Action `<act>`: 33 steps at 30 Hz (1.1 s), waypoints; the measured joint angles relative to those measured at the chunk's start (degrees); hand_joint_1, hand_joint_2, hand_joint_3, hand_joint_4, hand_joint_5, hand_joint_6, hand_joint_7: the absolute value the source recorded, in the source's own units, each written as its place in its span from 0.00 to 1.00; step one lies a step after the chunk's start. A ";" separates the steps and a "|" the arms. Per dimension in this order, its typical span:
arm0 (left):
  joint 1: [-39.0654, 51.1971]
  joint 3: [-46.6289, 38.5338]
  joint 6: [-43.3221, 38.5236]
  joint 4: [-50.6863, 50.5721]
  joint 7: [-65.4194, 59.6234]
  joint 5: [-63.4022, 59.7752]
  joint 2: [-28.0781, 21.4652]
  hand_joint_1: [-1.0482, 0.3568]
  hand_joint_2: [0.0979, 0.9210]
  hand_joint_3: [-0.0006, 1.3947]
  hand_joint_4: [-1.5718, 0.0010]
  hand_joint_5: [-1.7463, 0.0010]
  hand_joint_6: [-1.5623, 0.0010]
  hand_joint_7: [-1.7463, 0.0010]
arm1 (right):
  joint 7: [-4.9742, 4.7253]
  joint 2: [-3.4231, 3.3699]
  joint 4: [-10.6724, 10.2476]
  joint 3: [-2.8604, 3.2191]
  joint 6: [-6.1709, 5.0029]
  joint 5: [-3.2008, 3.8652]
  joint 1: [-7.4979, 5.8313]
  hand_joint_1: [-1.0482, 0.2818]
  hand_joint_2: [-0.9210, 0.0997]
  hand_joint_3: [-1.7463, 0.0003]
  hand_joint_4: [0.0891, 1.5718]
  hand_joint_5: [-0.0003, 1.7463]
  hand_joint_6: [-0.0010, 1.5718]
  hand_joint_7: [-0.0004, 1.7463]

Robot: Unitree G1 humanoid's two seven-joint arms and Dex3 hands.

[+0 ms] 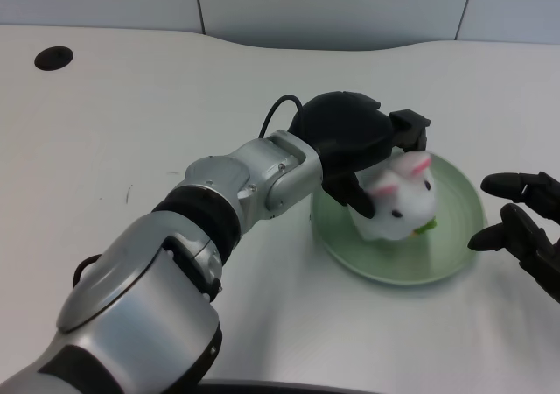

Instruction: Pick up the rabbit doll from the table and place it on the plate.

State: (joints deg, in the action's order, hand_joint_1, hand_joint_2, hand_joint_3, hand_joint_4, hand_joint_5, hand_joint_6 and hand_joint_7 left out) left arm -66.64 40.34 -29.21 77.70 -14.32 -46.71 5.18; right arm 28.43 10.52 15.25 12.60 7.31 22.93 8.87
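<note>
the white plush rabbit doll with pink ears and black eyes [398,203] was seen resting on the round pale green plate [455,252], in the plate's left half, with its face turned toward the near edge of the white table [131,131]. a small green detail was visible at the doll's lower right side, though what it was could not be told. the plate was set toward the right side of the table, roughly midway between the far and near edges.

the black many-fingered left hand [354,144] was held over the plate's far left rim, wrapped around the back and left side of the doll. its fingers [357,197] were curled around the doll and touched it, one reaching down along the doll's left flank and others behind the ears, while the hand was opening to let the doll go. the silver left forearm [249,179] was stretched diagonally from the near left corner of the table toward the plate.

a dark round hole [53,58] was set in the table near its far left corner.
</note>
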 measured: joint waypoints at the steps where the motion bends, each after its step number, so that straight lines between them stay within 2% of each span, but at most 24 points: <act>1: 0.00 0.17 0.73 0.00 0.00 -0.12 0.07 0.23 1.00 0.01 1.00 0.71 0.97 0.75 | -0.19 -0.02 -0.21 -0.08 0.18 0.00 -0.02 0.57 0.00 0.67 0.07 0.89 0.15 0.67; 4: 0.00 0.00 3.33 0.07 1.36 0.05 0.60 0.21 1.00 0.01 1.00 0.87 0.99 0.84 | -0.48 -0.03 -0.68 -0.23 0.51 -0.03 -0.08 0.56 0.00 0.68 0.07 0.88 0.15 0.66; 8: 0.00 -0.51 5.74 0.15 2.56 0.55 1.56 0.16 1.00 0.02 1.00 0.98 1.00 0.94 | -0.49 -0.03 -0.70 -0.37 0.50 -0.07 -0.09 0.56 0.00 0.69 0.08 0.88 0.15 0.66; 12: 0.00 -0.67 6.69 0.15 2.62 0.70 2.08 0.14 1.00 0.03 1.00 1.00 1.00 0.99 | -0.48 -0.03 -0.70 -0.43 0.50 -0.06 -0.11 0.57 0.00 0.68 0.07 0.88 0.15 0.66; 19: -0.01 -2.47 6.46 0.12 4.36 2.09 1.85 0.11 1.00 0.06 1.00 1.00 1.00 1.00 | -0.50 -0.05 -0.70 -0.44 0.50 -0.07 -0.13 0.57 0.00 0.68 0.08 0.88 0.15 0.66; 22: -0.17 -6.15 4.00 -0.29 9.33 5.82 -0.32 0.10 1.00 0.09 1.00 1.00 0.99 1.00 | -0.45 -0.04 -0.66 -0.43 0.49 -0.13 -0.12 0.57 0.00 0.68 0.07 0.89 0.15 0.66; 24: -0.21 -9.36 2.11 -0.92 12.50 9.43 -2.29 0.10 1.00 0.09 1.00 1.00 0.99 0.99 | -0.06 -0.02 -0.36 -0.37 0.26 -0.11 -0.10 0.57 0.00 0.67 0.06 0.90 0.15 0.66; 26: -0.21 -12.20 0.01 -1.64 14.90 12.40 -4.01 0.13 1.00 0.11 1.00 1.00 0.97 0.99 | 0.43 -0.02 0.45 -0.31 -0.20 -0.09 -0.03 0.57 0.00 0.67 0.06 0.91 0.15 0.66; 28: 0.00 -14.84 -2.47 -2.24 17.33 15.26 -5.72 0.16 1.00 0.15 0.99 0.99 0.97 0.98 | 0.59 -0.03 1.02 -0.31 -0.22 -0.09 0.12 0.57 0.00 0.67 0.06 0.91 0.15 0.66; 31: 1.37 -19.73 -5.32 -3.46 22.59 21.26 -7.79 0.20 1.00 0.19 0.97 0.98 0.95 0.98 | 0.52 -0.02 1.34 -0.27 -0.21 -0.14 0.29 0.57 0.00 0.68 0.07 0.90 0.16 0.65; 33: 3.03 -23.45 -6.57 -4.37 26.85 25.63 -8.60 0.23 1.00 0.19 0.92 0.96 0.92 0.97 | 0.30 0.01 1.36 -0.20 -0.21 -0.35 0.35 0.57 0.00 0.69 0.08 0.89 0.16 0.65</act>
State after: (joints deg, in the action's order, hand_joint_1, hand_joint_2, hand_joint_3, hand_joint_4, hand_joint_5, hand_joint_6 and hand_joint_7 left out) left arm -63.61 16.89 -35.78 73.33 12.53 -21.08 -3.42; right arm 28.73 10.53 16.60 12.40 7.10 22.58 9.22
